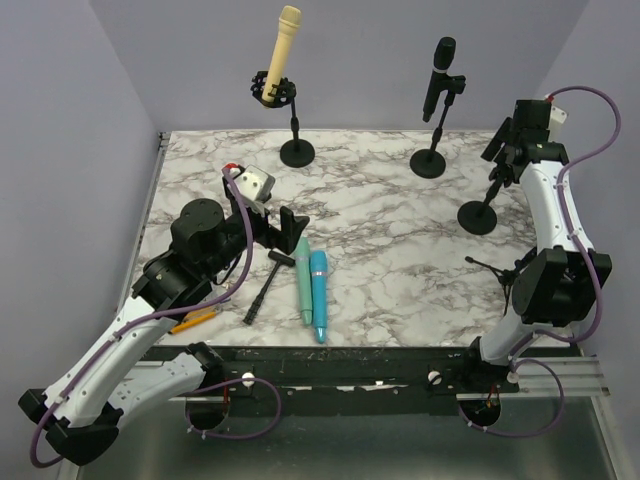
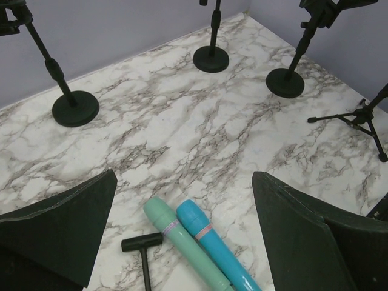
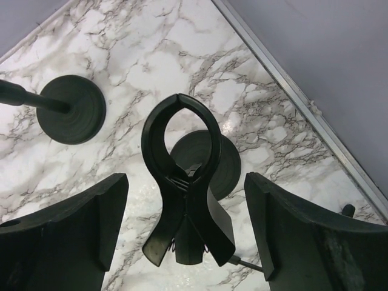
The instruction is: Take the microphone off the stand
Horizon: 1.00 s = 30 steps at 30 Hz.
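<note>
r gripper (image 3: pixel 185 179): fingers spread wide, holding nothing, one on each side of an empty clip (image 3: pixel 185 212). l gripper (image 2: pixel 182 182) is also wide open & empty, high over the near table. it sits well above the head ends of a teal mic (image 2: pixel 182 242) & blue mic (image 2: pixel 215 245), which lie side by side, touching.

mics in stands: black mic (image 1: pixel 440 72) & beige mic (image 1: pixel 283 45), both at the back. the black mic is to the left of the r gripper, near it. its long axis is close to upright, head up, leaning a bit right, clamped near its middle. the r arm is clearly nearer it. the beige mic is on the l arm's side but well apart from it.

my guess for the next move: r gripper shifts left off the empty clip, closes across the black body above the clamp, then pulls up along the axis.

table (image 1: pixel 380 230): marble-look, smooth, w/ a hammer (image 1: pixel 262 290) & small tripod (image 1: pixel 497 270) on it. plain lilac walls (image 1: pixel 380 60) stand close behind the stands, so there's little room at the back.
</note>
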Tool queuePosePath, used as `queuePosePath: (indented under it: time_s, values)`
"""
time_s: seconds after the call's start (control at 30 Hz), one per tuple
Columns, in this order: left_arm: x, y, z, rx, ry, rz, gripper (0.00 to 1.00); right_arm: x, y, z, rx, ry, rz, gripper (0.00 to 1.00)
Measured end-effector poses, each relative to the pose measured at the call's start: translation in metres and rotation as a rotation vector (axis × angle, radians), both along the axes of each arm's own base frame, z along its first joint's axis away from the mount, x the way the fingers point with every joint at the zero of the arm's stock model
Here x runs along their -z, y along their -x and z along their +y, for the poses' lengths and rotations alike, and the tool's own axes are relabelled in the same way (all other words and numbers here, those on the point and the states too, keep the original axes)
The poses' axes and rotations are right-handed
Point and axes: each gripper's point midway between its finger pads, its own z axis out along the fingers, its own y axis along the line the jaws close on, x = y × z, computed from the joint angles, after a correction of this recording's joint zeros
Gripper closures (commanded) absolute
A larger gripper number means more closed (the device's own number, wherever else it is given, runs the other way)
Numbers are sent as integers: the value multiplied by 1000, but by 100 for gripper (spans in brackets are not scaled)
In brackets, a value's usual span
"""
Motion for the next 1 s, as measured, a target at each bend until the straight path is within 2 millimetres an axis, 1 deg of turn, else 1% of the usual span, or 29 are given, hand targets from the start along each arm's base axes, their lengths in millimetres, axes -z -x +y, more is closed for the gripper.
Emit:
queuePosePath:
  time_s: [0.1,0.2,0.3,0.37,0.5,0.6,0.7,0.87,1.0]
  values:
    - [2,0,-3,12,-3,9,2,-5,1,2,-12,1,-10,14]
    - [4,0,-5,18,-3,14,2,-20,3,6,-35,13,-33,12]
    - [4,0,-6,18,1,14,2,-40,6,12,-67,18,-79,10]
    - [4,0,-6,18,1,15,2,-56,8,19,-99,10,-119,7]
    - [6,-1,-6,18,0,21,2,-88,6,40,-195,-33,-237,1]
    - [7,-1,-6,18,-1,21,2,-109,-6,62,-306,-81,-352,0]
    - [7,0,-6,18,-1,21,2,-118,-23,83,-422,-118,-455,0]
    - [8,-1,-5,11,-4,17,2,-112,-57,105,-567,-146,-587,0]
    - [6,0,-3,7,-4,10,2,-103,-87,114,-631,-151,-661,1]
